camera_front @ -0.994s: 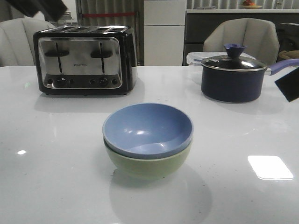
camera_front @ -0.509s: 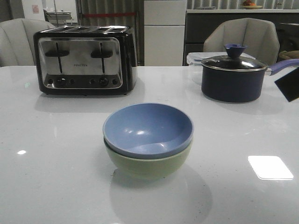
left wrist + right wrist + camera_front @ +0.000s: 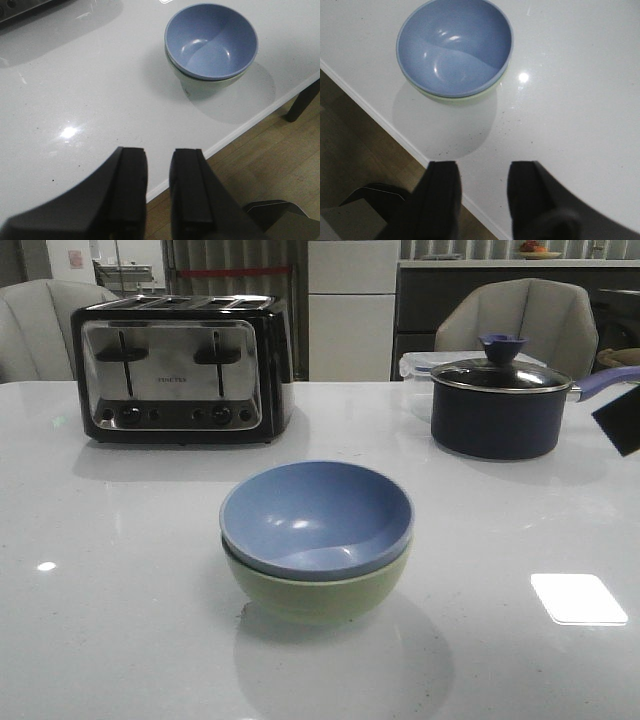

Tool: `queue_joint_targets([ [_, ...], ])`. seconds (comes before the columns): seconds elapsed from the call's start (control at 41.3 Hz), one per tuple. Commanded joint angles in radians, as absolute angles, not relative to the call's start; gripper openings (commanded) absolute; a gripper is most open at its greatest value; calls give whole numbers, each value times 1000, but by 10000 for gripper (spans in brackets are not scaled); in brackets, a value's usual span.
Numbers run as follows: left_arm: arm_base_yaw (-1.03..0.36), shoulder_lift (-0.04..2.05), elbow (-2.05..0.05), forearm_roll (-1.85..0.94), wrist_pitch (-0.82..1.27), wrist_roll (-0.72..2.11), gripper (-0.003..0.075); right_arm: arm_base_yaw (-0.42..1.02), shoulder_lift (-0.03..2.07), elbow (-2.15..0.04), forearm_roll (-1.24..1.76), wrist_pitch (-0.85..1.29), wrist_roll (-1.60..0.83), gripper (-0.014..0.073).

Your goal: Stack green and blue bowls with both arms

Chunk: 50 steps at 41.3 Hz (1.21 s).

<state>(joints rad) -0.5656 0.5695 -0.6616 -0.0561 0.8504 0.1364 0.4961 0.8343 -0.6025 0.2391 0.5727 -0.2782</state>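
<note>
Front view. Blue bowl (image 3: 316,517) nested inside green bowl (image 3: 318,590), the pair standing upright on the white table (image 3: 120,590) near its middle, toward the near edge. Toaster (image 3: 182,368), black and chrome, at far left of the table. Dark saucepan (image 3: 498,405) with lid and purple-blue handle at far right; a clear container (image 3: 416,366) just behind it. A dark corner of the right arm (image 3: 620,420) cuts in at the right edge (its gripper fingers). Grey chairs stand beyond the table.

Left wrist view. Left gripper (image 3: 159,172) hangs over the near edge of the table, well apart from the stacked bowls (image 3: 211,47); its two black fingers (image 3: 131,185) stand slightly parted, a narrow gap between them, nothing held. Wooden floor (image 3: 265,165) shows past the table edge.

Right wrist view. Right gripper (image 3: 484,192) likewise above the table edge, apart from the bowls; fingers (image 3: 442,195) spread with a clear gap, empty. Blue bowl sits in the green one, green rim (image 3: 470,98) just showing under it.
</note>
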Motion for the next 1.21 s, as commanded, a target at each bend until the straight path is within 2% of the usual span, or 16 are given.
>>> queue_joint_targets([
  [0.0,-567,570,-689,-59,779,125,135,495,833,-631,240,521,-289,185],
  [0.121,-567,570,-689,-59,775,125,93,495,833,-631,240,521,-289,51],
  [0.776,-567,549,-676,-65,740,125,93,495,833,-631,240,521,-289,57],
  [0.945,-417,431,-596,-32,592,127,93,495,833,-631,240,520,-289,57],
  [1.066,-252,298,-469,-47,395,127,93,495,833,-631,240,521,-289,57],
  [1.188,-132,182,-360,-47,311,127,93,495,833,-631,240,521,-289,57],
])
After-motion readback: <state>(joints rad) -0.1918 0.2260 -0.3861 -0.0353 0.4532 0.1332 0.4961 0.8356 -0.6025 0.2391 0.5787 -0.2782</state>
